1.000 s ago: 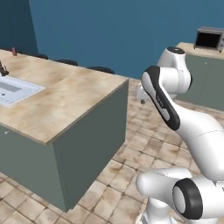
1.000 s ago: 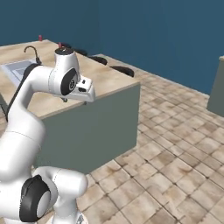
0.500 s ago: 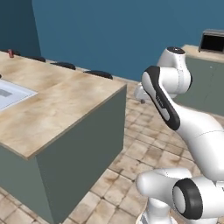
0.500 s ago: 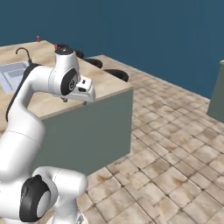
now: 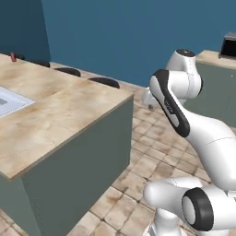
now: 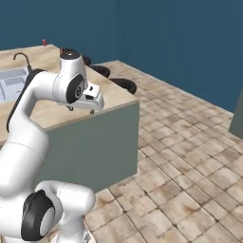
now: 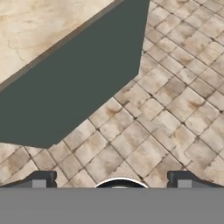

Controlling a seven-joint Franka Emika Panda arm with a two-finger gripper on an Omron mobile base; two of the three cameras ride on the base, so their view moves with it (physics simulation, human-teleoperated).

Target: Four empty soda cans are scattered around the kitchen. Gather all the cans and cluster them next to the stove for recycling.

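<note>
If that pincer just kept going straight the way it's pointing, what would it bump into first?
Most likely the tiled floor. The open pincer points down at it, just past the corner of the island; nothing seems to lie between, though depth is hard to judge.

White arm (image 6: 42, 95) before marble island counter (image 6: 50, 107), distant red can (image 6: 44, 42).
</note>
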